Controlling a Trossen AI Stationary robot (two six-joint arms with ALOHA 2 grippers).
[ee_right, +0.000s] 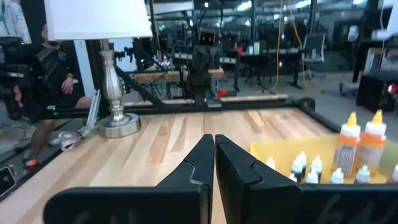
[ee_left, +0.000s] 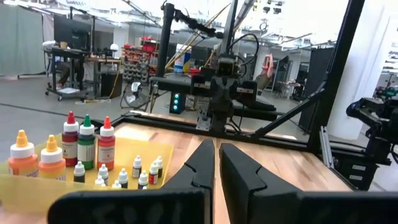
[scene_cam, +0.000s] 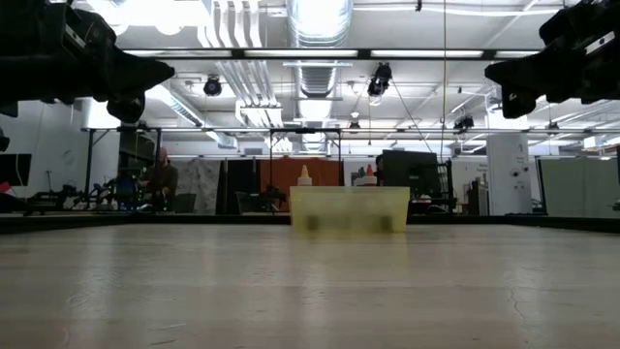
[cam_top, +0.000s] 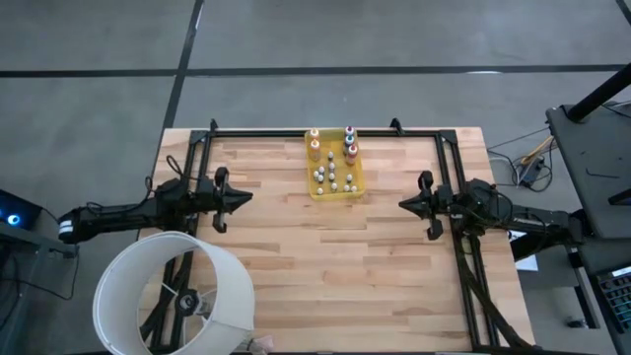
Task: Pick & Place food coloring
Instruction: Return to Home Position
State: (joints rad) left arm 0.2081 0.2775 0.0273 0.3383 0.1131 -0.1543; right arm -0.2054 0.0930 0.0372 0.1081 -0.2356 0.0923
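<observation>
Tiny white-capped food coloring (cam_top: 333, 177) in tray (cam_top: 338, 195); L end effector (cam_top: 245, 196), R end effector (cam_top: 403, 203) clenched

The table (cam_top: 325, 256) lies open, save the tray (cam_top: 337, 195) of bottles (cam_top: 333, 177) and the lamp (cam_top: 173, 296).

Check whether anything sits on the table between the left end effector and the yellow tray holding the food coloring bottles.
Nothing visible does. Only bare wooden tabletop lies between the left end effector and the translucent yellow rectangular tray holding the tiny food coloring bottles.
</observation>
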